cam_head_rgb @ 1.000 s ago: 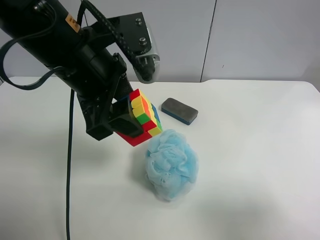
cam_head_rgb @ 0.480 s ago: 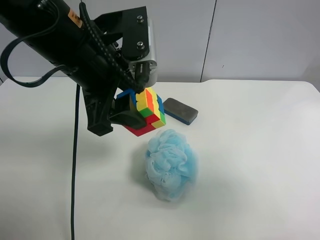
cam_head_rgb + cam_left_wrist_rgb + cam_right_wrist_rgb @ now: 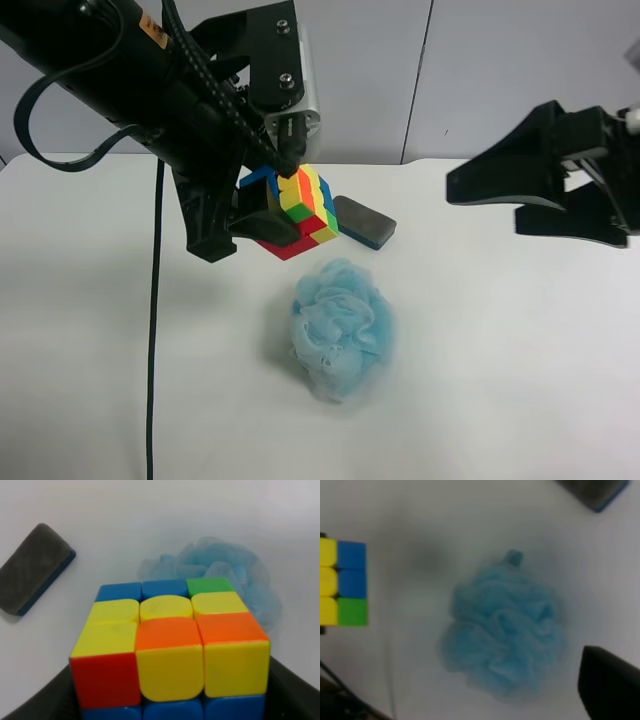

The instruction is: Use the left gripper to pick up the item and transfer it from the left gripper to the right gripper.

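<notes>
Left wrist — scrambled puzzle cube [image 3: 170, 650], bright rounded squares

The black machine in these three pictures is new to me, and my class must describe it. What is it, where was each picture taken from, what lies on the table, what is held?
It is a robot with two arms, each ending in a two-fingered claw. One picture comes from a camera high above the white table; the other two from cameras on the arms' wrists. On the table lie a pale blue mesh puff and a grey eraser block. The left gripper holds a multicoloured puzzle cube in the air. The right gripper is open and empty.
</notes>
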